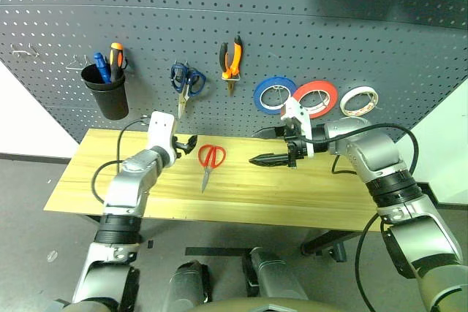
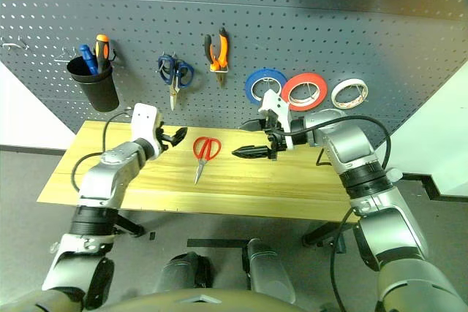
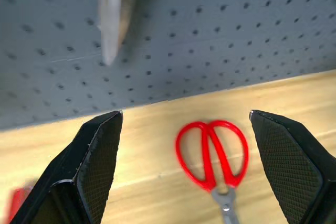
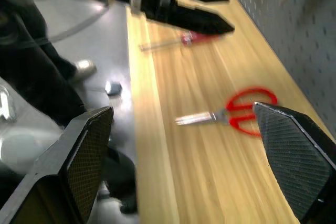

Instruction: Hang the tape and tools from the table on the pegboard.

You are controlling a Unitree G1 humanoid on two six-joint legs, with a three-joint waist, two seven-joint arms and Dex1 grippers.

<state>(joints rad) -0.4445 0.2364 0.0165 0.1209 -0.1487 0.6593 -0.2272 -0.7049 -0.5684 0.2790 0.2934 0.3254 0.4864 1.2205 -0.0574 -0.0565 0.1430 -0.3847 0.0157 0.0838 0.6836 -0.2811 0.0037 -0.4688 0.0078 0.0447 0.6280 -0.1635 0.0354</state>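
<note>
- black cup (image 1: 107, 91) hangs on the pegboard (image 1: 307, 42) at far left, blue and orange screwdrivers (image 1: 107, 64) standing in it
- left hand (image 1: 186, 144) over the desk (image 1: 307, 195), fingers spread, nothing held, just left of the red-handled scissors (image 1: 210, 161)
- red-handled screwdriver (image 4: 181, 40) lies on the desk under the left hand, seen in the right wrist view
- blue-handled scissors (image 1: 186, 82) on a hook above the left hand
- red-handled scissors flat on the desk between both hands, handles toward the pegboard
- pliers (image 1: 231, 61) with orange-and-black handles already hung
- right hand (image 1: 272, 146) right of the scissors, pointing left, fingers spread, empty
- blue roll (image 1: 274, 95), red-orange roll (image 1: 316, 98), whitish tape (image 1: 359, 100) hung in a row; right hand partly covers the first two
</note>
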